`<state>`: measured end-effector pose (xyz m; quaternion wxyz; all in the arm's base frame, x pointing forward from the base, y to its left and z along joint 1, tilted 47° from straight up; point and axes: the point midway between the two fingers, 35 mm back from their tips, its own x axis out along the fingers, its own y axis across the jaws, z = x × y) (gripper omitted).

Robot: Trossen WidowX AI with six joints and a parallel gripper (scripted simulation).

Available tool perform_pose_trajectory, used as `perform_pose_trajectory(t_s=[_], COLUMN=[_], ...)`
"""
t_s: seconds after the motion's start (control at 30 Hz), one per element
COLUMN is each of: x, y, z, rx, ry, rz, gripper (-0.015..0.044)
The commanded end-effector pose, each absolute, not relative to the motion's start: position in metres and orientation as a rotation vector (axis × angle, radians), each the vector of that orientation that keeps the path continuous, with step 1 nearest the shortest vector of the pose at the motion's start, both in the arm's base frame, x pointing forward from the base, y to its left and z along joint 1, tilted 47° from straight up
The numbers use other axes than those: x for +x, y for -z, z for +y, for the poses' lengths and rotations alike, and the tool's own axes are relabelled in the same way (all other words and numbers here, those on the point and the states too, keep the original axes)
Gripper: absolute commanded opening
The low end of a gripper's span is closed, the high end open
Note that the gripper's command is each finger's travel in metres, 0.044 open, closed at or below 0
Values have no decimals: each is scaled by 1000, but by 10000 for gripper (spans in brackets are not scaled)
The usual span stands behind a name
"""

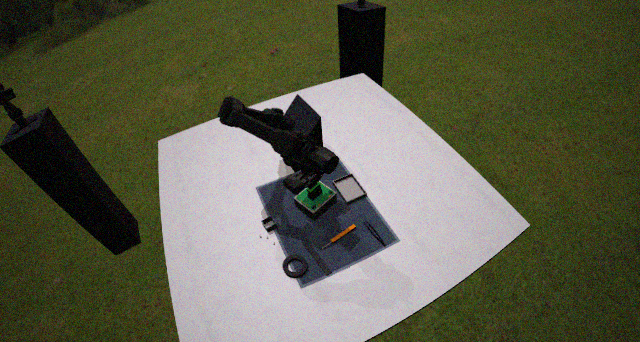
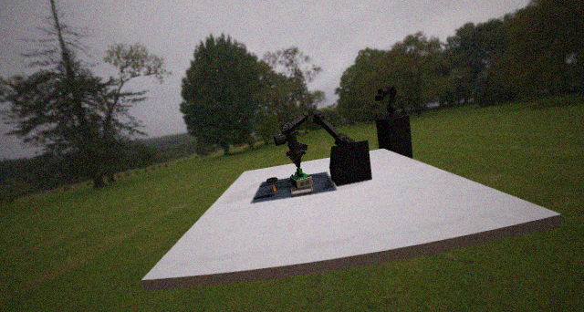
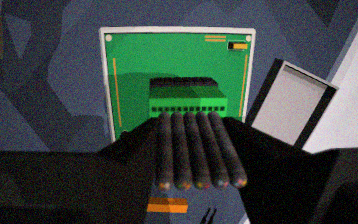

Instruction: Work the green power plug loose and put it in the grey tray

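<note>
Grass and dim trees surround a white table (image 1: pixel 425 192) (image 2: pixel 365 221), seen from the top view, with a blue mat (image 1: pixel 370 232) (image 2: pixel 321 184) (image 3: pixel 80 65) lying on it. Over the mat a black arm (image 1: pixel 260 127) (image 2: pixel 326 124) bends down to a green board (image 1: pixel 305 202) (image 2: pixel 296 179) (image 3: pixel 135 55). Beside the board is the grey tray (image 1: pixel 350 188) (image 3: pixel 290 105); nearer the mat's far corner lie an orange-handled tool (image 1: pixel 344 233) (image 2: pixel 274 189) (image 3: pixel 167 205) and dark tweezers (image 1: pixel 375 233) (image 3: pixel 209 216). The fingertips are hard to make out here, dark against dark.

From the exterior view, the gripper (image 2: pixel 298 167) (image 3: pixel 190 125) points down onto the board, with a bit of green just beneath it. Everything is small and dim, so the fingers cannot be told apart.

In the wrist view, the plug (image 3: pixel 187 104) sits at the board's socket, its row of small holes facing the camera and its thick dark wires (image 3: pixel 192 150) running toward the lens. The fingers stand partly open, closed on the plug between them. Their tips are hidden behind the wires, and the board's near edge is cut off from sight.

To my eye, the step in hand is working the plug loose; whether it has begun to give, I cannot tell. Next I would expect gentle rocking with the grip kept firm, then a lift once it frees, and a short carry to the tray.
</note>
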<state>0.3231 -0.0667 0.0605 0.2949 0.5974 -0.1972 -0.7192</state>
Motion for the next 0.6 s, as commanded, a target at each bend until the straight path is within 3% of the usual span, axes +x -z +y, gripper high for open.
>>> perform_pose_trajectory(t_s=[0.0, 0.3, 0.57], x=[325, 322, 324], y=[-69, -57, -70], z=[-56, -42, -41], rx=[1607, 1486, 1543], ry=[1879, 1717, 1793], rz=[-520, -666, -600], gripper=[0, 0, 0])
